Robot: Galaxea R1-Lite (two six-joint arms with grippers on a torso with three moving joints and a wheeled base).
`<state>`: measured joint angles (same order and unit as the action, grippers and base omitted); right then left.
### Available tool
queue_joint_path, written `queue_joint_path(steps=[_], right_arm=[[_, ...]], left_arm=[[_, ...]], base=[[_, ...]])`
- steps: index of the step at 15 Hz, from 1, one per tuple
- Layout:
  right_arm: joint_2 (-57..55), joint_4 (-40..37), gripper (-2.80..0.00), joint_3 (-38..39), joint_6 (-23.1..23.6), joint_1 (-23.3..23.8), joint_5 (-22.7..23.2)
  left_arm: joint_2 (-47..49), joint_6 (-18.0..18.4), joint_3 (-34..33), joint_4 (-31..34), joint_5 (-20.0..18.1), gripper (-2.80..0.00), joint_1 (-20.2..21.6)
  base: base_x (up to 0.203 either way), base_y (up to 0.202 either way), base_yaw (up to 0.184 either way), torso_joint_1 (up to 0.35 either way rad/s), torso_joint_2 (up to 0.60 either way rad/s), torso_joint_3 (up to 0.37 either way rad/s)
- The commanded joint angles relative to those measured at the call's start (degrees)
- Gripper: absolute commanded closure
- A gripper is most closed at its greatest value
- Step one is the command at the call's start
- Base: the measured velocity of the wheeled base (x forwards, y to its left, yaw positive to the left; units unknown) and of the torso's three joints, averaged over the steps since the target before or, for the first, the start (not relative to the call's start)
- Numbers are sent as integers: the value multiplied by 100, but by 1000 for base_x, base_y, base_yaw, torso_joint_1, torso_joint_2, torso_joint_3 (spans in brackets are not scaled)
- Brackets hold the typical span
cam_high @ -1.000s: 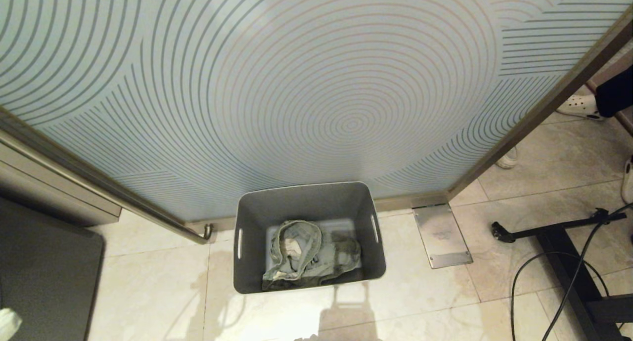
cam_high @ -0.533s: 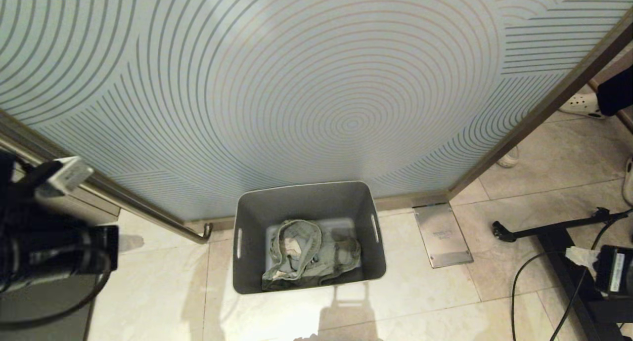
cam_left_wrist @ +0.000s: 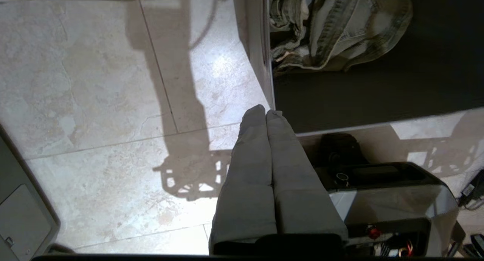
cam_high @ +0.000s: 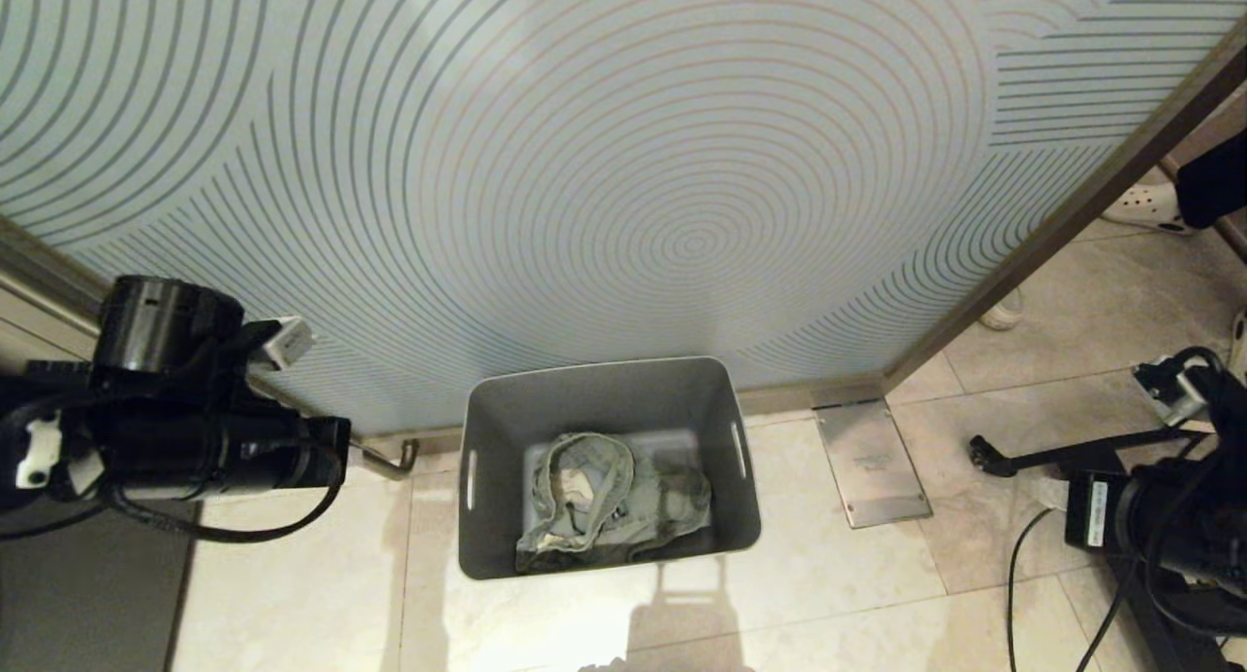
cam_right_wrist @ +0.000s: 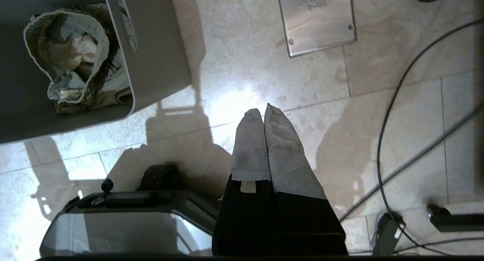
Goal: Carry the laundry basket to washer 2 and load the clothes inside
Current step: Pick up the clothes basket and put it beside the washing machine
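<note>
We see the basket (cam_high: 609, 414) on the tiled floor (cam_high: 828, 594) at 6 o'clock in our head view, its far side against the striped glass panel (cam_high: 623, 166). The clothes (cam_high: 604, 502) lie bundled inside it on the bottom. Our left arm (cam_high: 185, 438) comes in at 9 o'clock and our right arm (cam_high: 1169, 516) at 3 o'clock, both well apart from the basket. The left gripper (cam_left_wrist: 266, 115) has its fingers pressed together on nothing, tips over the floor just beside a basket corner. The right gripper (cam_right_wrist: 263, 113) is likewise closed and empty, above bare tile near the basket's slotted short side. A metal floor plate (cam_high: 870, 463) lies at 3 o'clock of the basket.
</note>
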<state>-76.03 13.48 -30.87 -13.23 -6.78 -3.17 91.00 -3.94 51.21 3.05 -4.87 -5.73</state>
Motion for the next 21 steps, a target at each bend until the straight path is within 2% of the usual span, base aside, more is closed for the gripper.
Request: queue_joint_path(steps=[1, 4, 7, 11, 14, 16, 18, 21], right_arm=[[-412, 243, 0, 24, -2, -38, -2], [-1180, 997, 0, 15, -6, -105, -1], [-1952, 2132, 0, 16, 21, -206, -10], [-2775, 2840, 0, -245, 49, -559, 9], [-3345, 3118, 0, -768, 17, -730, 19], [-3642, 3170, 0, -1256, 14, -797, 29], [-3837, 3142, 0, -1564, 5, -840, 29], [-4175, 3100, 0, -1882, -11, -879, 27]], left_arm=[[319, -48, 12, -49, 51, 0, -60], [547, -110, 137, -85, 105, 0, -33], [651, -138, 135, -86, 95, 0, -33], [1099, -179, 146, -94, 237, 0, -20], [1414, -456, 148, -113, 280, 0, -51], [1607, -475, 90, -429, 262, 0, -51], [1559, -476, -65, -449, 246, 0, -65], [1500, -431, -378, -425, -88, 0, -60]], base=[[0, 0, 0, 0, 0, 0], [0, 0, 0, 0, 0, 0], [0, 0, 0, 0, 0, 0], [0, 0, 0, 0, 0, 0], [0, 0, 0, 0, 0, 0], [0, 0, 0, 0, 0, 0], [0, 0, 0, 0, 0, 0], [0, 0, 0, 0, 0, 0]])
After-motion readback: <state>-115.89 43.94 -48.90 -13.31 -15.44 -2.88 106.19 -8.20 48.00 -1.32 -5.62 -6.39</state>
